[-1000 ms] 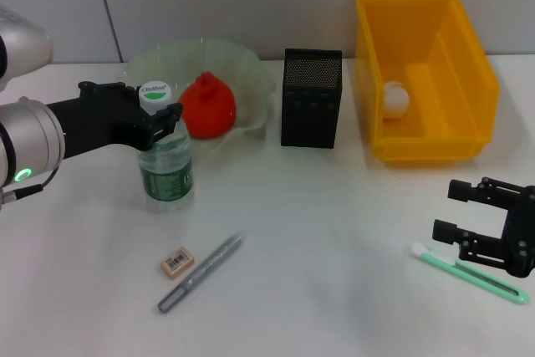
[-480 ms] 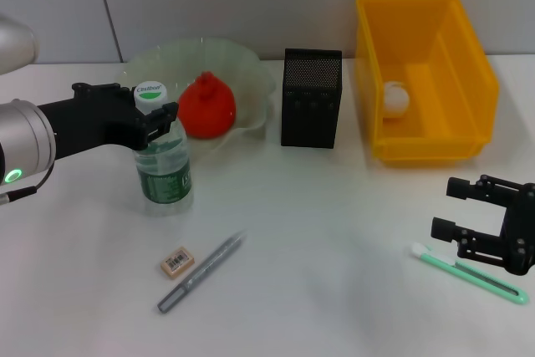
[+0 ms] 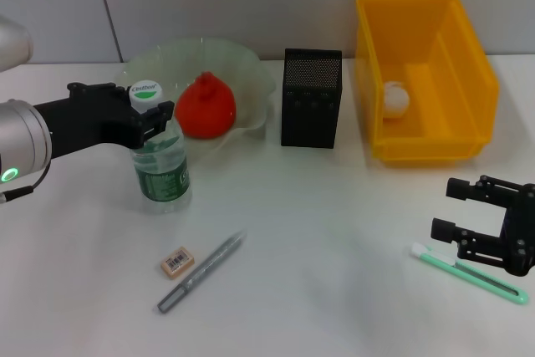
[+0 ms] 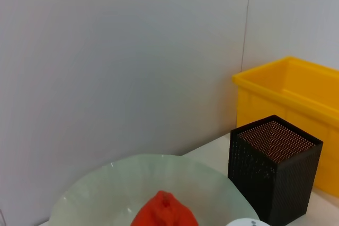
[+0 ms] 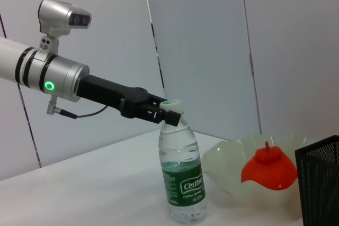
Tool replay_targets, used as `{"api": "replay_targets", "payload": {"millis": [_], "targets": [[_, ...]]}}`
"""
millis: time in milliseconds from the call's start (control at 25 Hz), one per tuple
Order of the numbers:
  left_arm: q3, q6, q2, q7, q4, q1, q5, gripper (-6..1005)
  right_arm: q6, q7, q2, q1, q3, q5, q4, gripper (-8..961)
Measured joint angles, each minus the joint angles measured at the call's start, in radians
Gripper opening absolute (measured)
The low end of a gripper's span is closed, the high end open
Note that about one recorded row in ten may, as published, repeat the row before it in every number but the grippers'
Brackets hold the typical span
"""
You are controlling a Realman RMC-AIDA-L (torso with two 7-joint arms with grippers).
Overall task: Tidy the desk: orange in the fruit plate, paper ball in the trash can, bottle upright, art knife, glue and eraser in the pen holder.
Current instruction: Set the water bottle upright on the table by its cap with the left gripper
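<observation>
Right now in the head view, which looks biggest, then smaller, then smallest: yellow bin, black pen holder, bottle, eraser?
1. yellow bin
2. black pen holder
3. bottle, close to the pen holder in size, so that order is unsure
4. eraser

open table (image 3: 334, 232) mid-desk | bottle (image 3: 161, 165) crowds fruit plate (image 3: 251, 81) | pen holder (image 3: 311, 110) near bin (image 3: 426, 73)

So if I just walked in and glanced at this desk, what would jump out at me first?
Probably the big yellow bin at the far right, with a white paper ball lying in it. Next, the left gripper at the neck of an upright water bottle, in front of a pale green plate holding a red-orange fruit. At the near right, the right gripper hangs open beside a green art knife.
</observation>
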Motion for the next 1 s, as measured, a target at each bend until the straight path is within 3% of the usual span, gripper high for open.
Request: {"api": "replay_targets", "payload": {"millis": [1000], "targets": [[0.0,0.028,0.001,0.013,-0.003,-0.009,-0.002,452,-0.004,0.002,0.0,0.0,0.0,0.001,0.0,691]]}}
